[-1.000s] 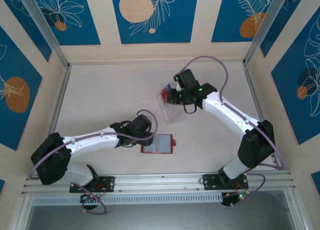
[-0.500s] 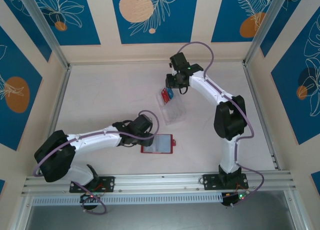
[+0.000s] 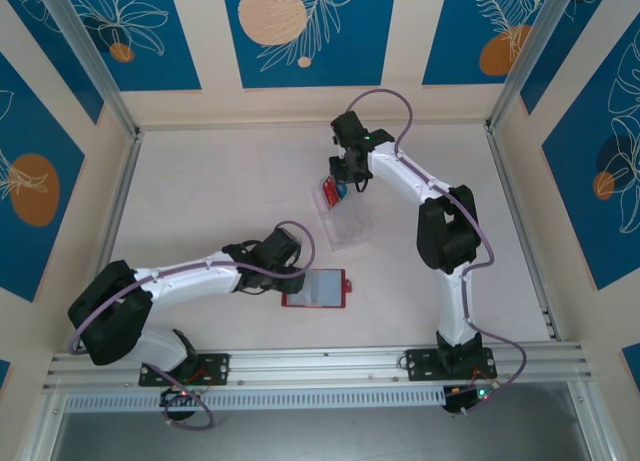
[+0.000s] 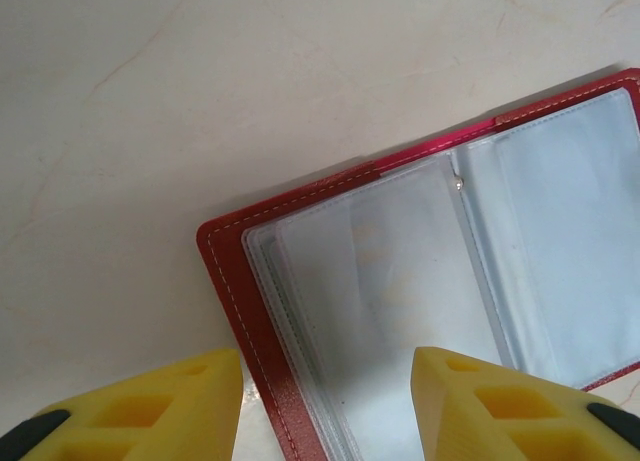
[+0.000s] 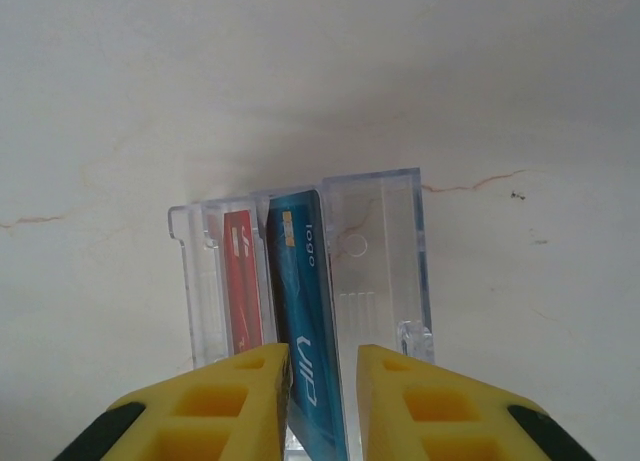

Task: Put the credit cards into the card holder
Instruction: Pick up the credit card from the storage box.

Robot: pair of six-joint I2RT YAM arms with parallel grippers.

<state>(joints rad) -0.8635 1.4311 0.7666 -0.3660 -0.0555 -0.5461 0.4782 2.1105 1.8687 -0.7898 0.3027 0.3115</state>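
Table (image 3: 220,201): pale beige with faint veins, enclosed by walls (image 3: 300,31) with blue panels bearing orange discs and leaf outlines. An aluminium rail (image 3: 320,366) along the near edge carries both arm bases.

Item 1, card holder (image 3: 315,288): red, lying flat and open on the table near the front, middle of the workspace. The left wrist view shows its clear plastic sleeves (image 4: 400,281) over a grey-blue inside, with a stitched red border.

Item 2, left end effector (image 4: 328,366): yellow fingers (image 4: 180,401) spread wide, low over the left end of the card holder, one finger on each side of its left edge. Nothing is gripped.

Item 3, clear tray (image 3: 345,221): transparent with slotted compartments, on the table beyond the card holder and well apart from it.

Item 4, red card (image 5: 243,281): standing on edge in a slot at the tray's far end.

Item 5, blue card (image 5: 305,321): standing on edge in the slot just beside the red card, printed with white lettering.

Item 6, right end effector (image 5: 322,356): at the tray's far end, fingers drawn close together with the blue card running between them. They are not yet pressing on the card.
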